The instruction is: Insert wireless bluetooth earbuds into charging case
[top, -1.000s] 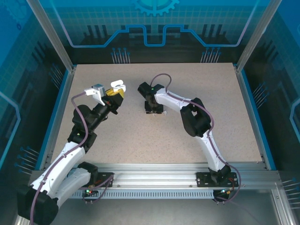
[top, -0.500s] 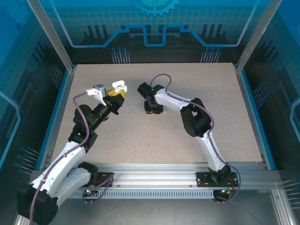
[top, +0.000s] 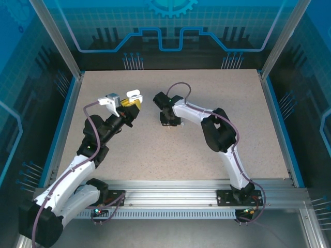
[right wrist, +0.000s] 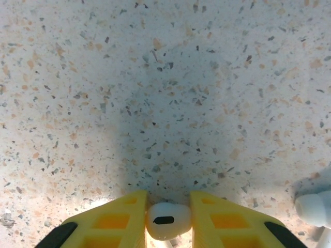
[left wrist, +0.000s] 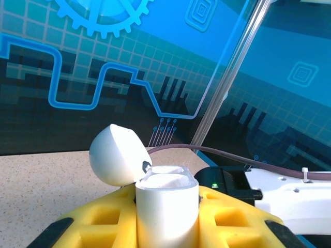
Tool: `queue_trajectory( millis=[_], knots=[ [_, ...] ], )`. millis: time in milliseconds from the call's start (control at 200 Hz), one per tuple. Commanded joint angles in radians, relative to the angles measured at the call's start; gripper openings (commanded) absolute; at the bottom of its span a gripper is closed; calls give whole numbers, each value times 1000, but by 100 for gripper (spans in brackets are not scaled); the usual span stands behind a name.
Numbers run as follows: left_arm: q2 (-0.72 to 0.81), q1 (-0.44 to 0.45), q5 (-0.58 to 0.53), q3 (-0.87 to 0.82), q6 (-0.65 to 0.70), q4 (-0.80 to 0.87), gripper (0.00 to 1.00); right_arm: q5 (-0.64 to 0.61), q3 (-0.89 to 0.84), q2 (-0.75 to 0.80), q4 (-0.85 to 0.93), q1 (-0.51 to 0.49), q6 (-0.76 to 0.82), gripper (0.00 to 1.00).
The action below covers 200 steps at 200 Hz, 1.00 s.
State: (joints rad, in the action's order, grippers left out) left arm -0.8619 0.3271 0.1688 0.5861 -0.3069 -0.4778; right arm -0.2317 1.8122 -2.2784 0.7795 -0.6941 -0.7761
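Left jaws clamp the open case (left wrist: 166, 209), now shifted slightly rightward; right jaws have narrowed onto an earbud (right wrist: 164, 220) at the counter (right wrist: 155, 77).

The tabletop (top: 155, 155) is a flat slab of pale beige composite, speckled all over with tan, grey and dark flecks. An aluminium rail (top: 170, 188) with lengthwise slots runs along its near edge. From each end of the rail a blue rim (top: 64, 124) borders the slab up to the far edge. The two arm bases (top: 98, 199) are bolted on the rail, one toward each end, well apart. Beyond the rail the speckled surface is mostly bare. In the right wrist view a loose earbud (right wrist: 313, 206), pale and blurred, lies directly on the slab, well apart from the rail. A soft grey shadow (right wrist: 170, 129) falls on the surface near it.
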Motion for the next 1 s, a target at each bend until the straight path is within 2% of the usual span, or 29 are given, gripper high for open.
queue_trajectory(
  millis=[0,340,660,995],
  knots=[
    [-3,12,-10,0,32,-55,0,-20,-80,77,-77,-15,34,24],
    [-14,34,20,8,107,-138,0,-74,-221,300,-249,-17,90,23],
    [-87,95,56,47,246,-258,0,-137,-217,554,-290,-13,176,23],
    [-147,172,-2,137,402,-318,0,-165,-254,827,-431,-6,286,23]
  ],
)
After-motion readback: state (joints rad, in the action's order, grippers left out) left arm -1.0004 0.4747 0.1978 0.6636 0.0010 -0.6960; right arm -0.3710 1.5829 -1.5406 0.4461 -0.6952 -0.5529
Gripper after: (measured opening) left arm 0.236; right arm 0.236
